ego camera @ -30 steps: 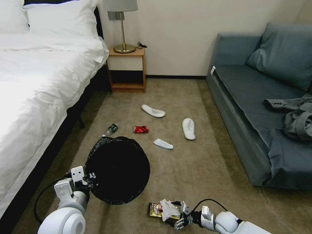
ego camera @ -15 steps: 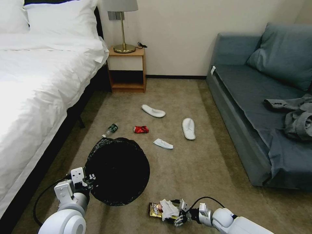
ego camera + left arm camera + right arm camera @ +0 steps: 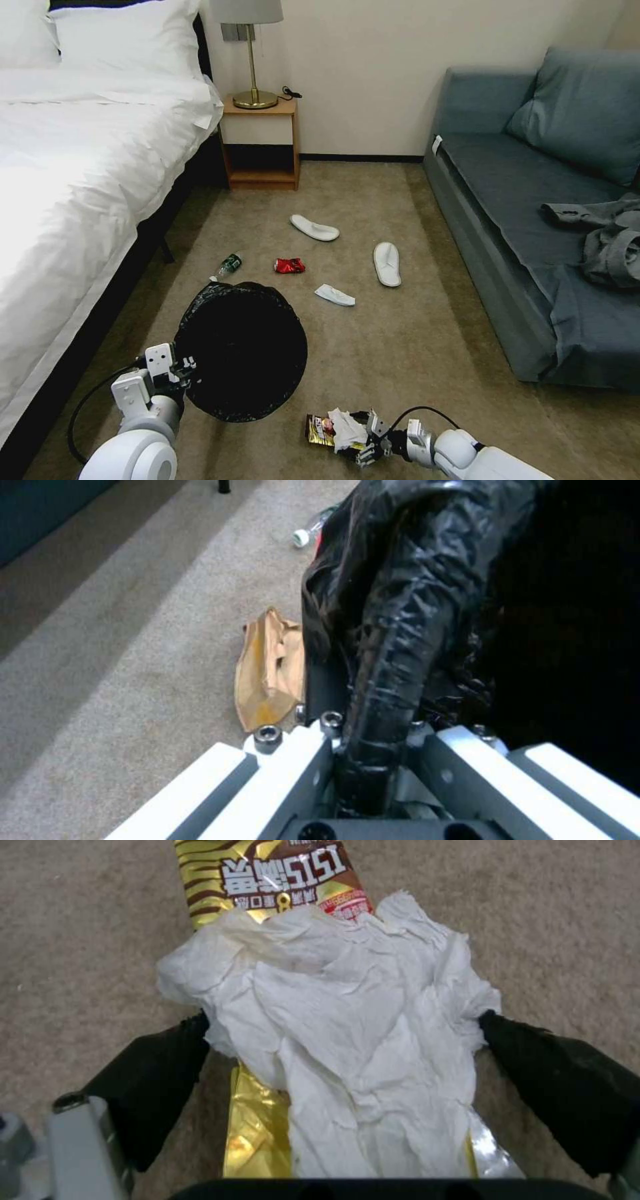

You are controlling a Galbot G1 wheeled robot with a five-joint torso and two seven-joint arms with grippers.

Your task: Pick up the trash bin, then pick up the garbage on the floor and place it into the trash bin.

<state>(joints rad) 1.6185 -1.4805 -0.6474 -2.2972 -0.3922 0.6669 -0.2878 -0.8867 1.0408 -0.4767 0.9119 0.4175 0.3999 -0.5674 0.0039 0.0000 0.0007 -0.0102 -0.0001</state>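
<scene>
The trash bin, lined with a glossy black bag, hangs just above the carpet at my lower left. My left gripper is shut on its near rim; in the left wrist view the bagged rim runs between the jaws. My right gripper is low at the carpet and open. Its black pads flank a crumpled white tissue lying on a gold snack wrapper. Farther off lie a crushed red can, a green-labelled bottle, another tissue and two white slippers. A brown paper bag lies beside the bin.
A white bed runs along the left and a wooden nightstand with a lamp stands against the far wall. A blue sofa with a grey jacket lines the right. Open carpet lies between them.
My right gripper has come down a little, so its fingers now straddle the tissue. The left arm and the bin have held still.
</scene>
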